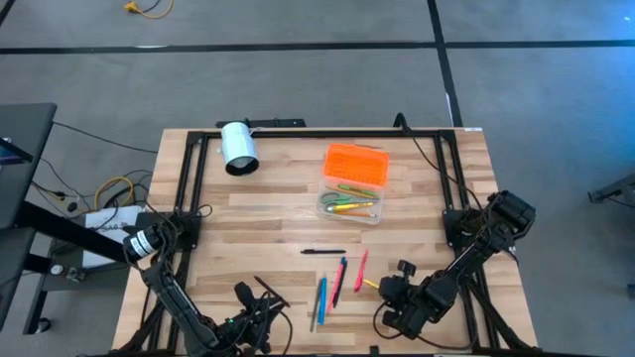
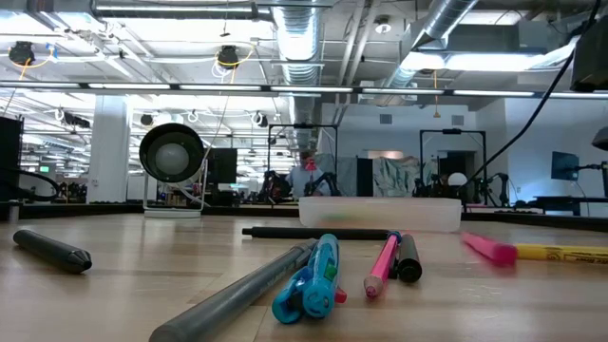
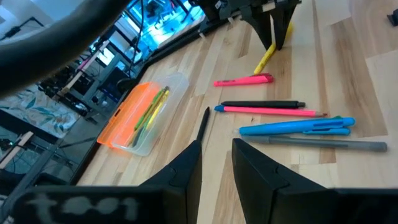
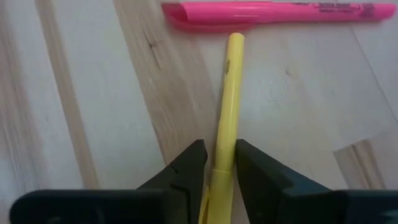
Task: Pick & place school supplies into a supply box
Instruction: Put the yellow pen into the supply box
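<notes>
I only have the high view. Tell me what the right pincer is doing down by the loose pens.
Observer: In its wrist view, the right pincer has its fingers part open astride the yellow pen. The pen's far end stops just short of the pink highlighter.
Operator: Now report the left pincer.
Observer: In its own wrist view, the left pincer is open with nothing between its fingers. It faces the loose pens on the table.
</notes>
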